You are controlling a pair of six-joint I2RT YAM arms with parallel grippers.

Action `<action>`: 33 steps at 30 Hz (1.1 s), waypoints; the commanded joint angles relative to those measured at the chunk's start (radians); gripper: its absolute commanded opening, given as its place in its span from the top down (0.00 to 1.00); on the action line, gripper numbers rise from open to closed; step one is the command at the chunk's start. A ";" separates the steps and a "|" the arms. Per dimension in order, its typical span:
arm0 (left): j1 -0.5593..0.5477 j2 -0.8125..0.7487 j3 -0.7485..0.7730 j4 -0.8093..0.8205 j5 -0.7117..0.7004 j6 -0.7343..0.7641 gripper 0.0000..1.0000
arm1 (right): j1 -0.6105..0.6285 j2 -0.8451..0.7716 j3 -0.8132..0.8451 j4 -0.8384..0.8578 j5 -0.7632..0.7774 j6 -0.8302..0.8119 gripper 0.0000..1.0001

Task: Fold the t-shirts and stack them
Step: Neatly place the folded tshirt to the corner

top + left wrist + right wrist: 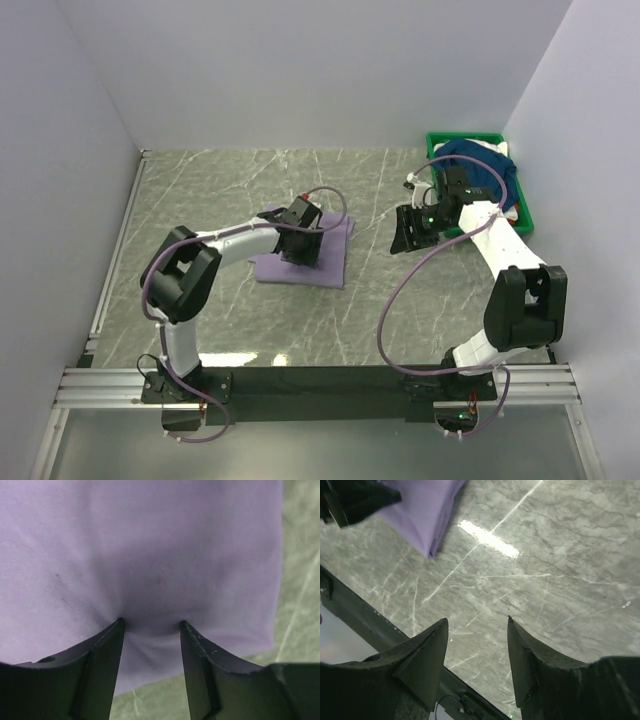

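1. The left gripper (151, 622) has its two fingers partly apart, and both tips press down on the lavender t-shirt (150, 540). The cloth dimples a little between them, but I see no fold pinched, so I judge this gripper open and holding nothing
2. Around these jaws the shirt lies smooth and flat, ahead of the tips and to both sides. Its edge runs just behind them and also to their right, where the marble table (300, 580) shows
3. The right gripper (477, 619) also has its fingers apart, with nothing between them, only bare table under it. The corner of the lavender shirt is well ahead and to the left of these tips
4. In the top view, behind the right jaws on the wrist side, the green bin (465, 137) holds the navy t-shirt (480, 160) and something white. An orange garment I cannot make out
5. I judge the lavender shirt is already folded into a compact rectangle, and the step in hand is sliding it along the table
6. Next, I think, the left arm should lift straight up without dragging the cloth, and the right arm should turn back to the bin for the navy shirt
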 commanded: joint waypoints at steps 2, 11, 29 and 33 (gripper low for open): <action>0.123 0.102 0.042 -0.074 -0.090 0.021 0.47 | -0.006 -0.031 -0.012 0.012 0.044 -0.001 0.42; 0.534 0.204 0.177 -0.172 -0.110 0.113 0.46 | -0.017 0.032 0.046 0.000 0.064 -0.004 0.42; 0.849 0.273 0.504 -0.223 0.113 -0.026 0.38 | -0.024 0.099 0.092 -0.027 0.087 -0.016 0.42; 0.884 0.181 0.445 -0.145 0.359 -0.111 0.36 | -0.026 0.111 0.107 -0.037 0.089 -0.020 0.42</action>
